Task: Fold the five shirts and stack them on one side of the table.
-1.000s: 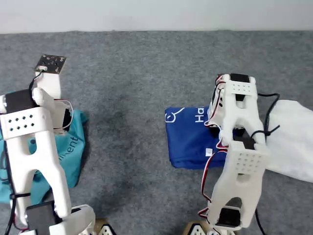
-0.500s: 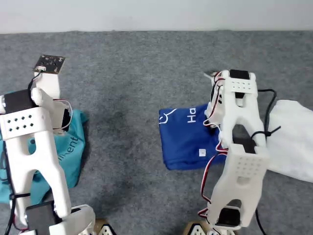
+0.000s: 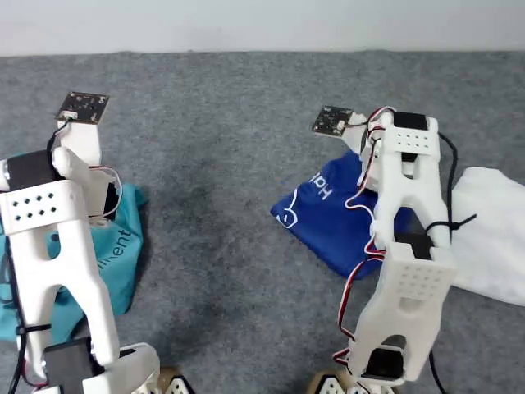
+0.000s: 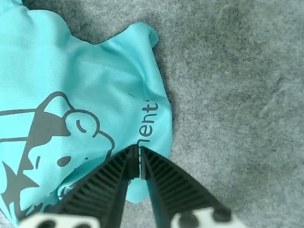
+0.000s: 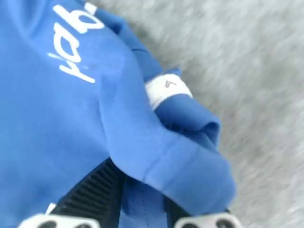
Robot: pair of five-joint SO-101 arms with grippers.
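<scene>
- Clamped shut in the right gripper (image 5: 142, 194), fingers closed hard on a thick bunched fold: soft blue shirt with white lettering (image 3: 320, 222), lying skewed on the grey felt-covered table (image 3: 221, 139) beneath the right arm.
- Just beside it, a crumpled white cloth shirt (image 3: 492, 238); cannot tell whether touching, with the arm hiding the gap.
- Risk 1: several layers pinched at once, so likely to drag the whole blue shirt rather than turn over 1 flap, ending in a wad instead of a fold.
- Risk 2: a bulky bite on smooth cloth, so liable to slip free partway through a pull and drop askew.
- Risk 3: possibly snagging the white shirt and towing it along, given how close it lies.
- At the left side of the table, partly under the left arm: teal mesh-knit shirt with a dark cartoon print (image 4: 71, 95).
- Above its hem, the left gripper (image 4: 139, 164), fingers pressed together with nothing seen between them.
- Risk 4: coming down closed like that would only poke and ruck the teal shirt; needs opening first.
- Just 3 shirts to be seen, only the blue one folded, none stacked; probably far from finished.
</scene>
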